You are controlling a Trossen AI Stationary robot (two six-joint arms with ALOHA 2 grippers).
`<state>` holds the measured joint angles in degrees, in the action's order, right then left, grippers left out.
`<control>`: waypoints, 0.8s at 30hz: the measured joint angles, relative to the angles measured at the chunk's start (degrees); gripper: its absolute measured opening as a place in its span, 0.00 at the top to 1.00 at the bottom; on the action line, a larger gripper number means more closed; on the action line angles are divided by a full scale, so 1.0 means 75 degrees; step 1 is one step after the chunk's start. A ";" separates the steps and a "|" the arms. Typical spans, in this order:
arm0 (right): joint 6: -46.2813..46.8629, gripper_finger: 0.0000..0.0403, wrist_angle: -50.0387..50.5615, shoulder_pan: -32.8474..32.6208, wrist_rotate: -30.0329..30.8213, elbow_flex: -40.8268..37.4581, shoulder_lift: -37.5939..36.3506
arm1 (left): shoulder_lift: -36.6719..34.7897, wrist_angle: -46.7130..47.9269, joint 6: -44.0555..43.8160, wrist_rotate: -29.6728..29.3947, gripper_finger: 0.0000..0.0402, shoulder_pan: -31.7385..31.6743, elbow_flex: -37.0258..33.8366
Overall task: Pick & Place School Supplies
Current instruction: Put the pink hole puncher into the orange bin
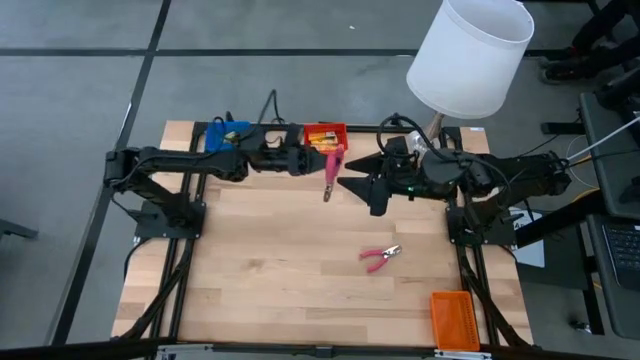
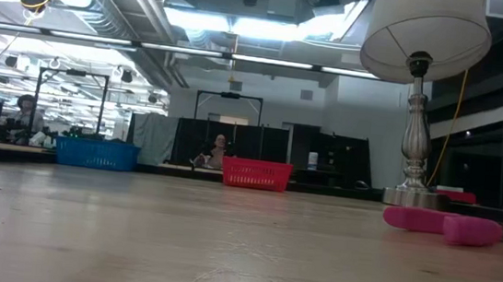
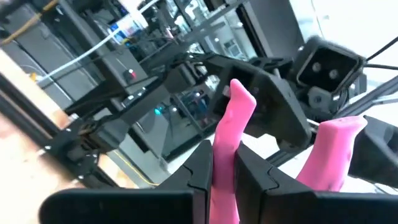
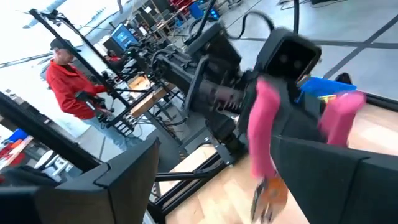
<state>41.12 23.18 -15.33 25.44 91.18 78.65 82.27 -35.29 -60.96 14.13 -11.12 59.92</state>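
Left gripper (image 1: pixel 318 163) pinches pink pliers (image 1: pixel 329 175) by one handle, held aloft near red tray (image 1: pixel 325 133); long axis hangs down. Right gripper (image 1: pixel 352 184) spread wide, just beside. Second pliers (image 1: pixel 379 258) on table, nearer right arm.

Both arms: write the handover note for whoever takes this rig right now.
Left gripper: shut on the pink-handled pliers, held in the air near the red tray.
Right gripper: open, empty, facing the left one close by.
Second pliers lie loose on the table.
Blue tray and red tray hold yellow items; orange tray at the near edge.
Left to do: place the held pliers, then fetch the loose ones.
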 joint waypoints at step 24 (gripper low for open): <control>0.0401 0.35 0.0000 0.0472 -0.0346 0.0000 0.0310 | 0.0423 -0.0072 -0.0051 0.0100 0.93 0.0228 0.0437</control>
<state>44.13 23.18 -11.79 22.85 91.18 80.98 85.45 -35.83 -61.34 14.87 -9.41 63.20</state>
